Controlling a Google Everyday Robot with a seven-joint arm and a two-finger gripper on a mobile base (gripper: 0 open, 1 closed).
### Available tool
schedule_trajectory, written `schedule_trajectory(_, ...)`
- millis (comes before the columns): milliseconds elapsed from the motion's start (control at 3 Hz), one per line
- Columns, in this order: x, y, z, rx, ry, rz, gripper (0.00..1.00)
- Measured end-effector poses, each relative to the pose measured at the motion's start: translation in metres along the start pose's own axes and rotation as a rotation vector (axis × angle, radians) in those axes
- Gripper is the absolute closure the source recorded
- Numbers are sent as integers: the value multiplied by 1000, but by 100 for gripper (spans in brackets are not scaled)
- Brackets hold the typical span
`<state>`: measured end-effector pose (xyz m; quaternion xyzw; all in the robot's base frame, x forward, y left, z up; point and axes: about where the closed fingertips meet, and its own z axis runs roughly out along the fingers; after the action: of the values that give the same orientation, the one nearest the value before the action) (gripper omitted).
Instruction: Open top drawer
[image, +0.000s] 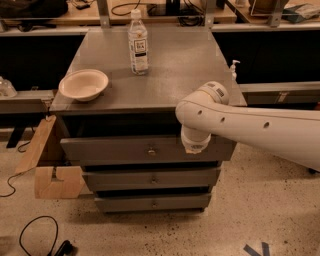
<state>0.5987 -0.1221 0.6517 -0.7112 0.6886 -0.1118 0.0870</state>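
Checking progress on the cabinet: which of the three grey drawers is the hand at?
The top drawer, widest and tallest: the hand is at the right end of its front, above the middle drawer and bottom drawer.

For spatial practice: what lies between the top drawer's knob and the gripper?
Camera view: only bare top drawer front; the gripper sits right of the knob.

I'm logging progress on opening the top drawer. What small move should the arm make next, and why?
Probably a short, straight pull outward from the cabinet. The gripper sits at the upper edge of the top drawer, right of its knob. The drawer front looks only slightly forward of the two lower drawers, so most of its travel seems to remain.
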Motion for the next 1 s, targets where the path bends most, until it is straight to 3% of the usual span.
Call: schedule_trajectory(1000,0,-2,-9,0,0,0,100)
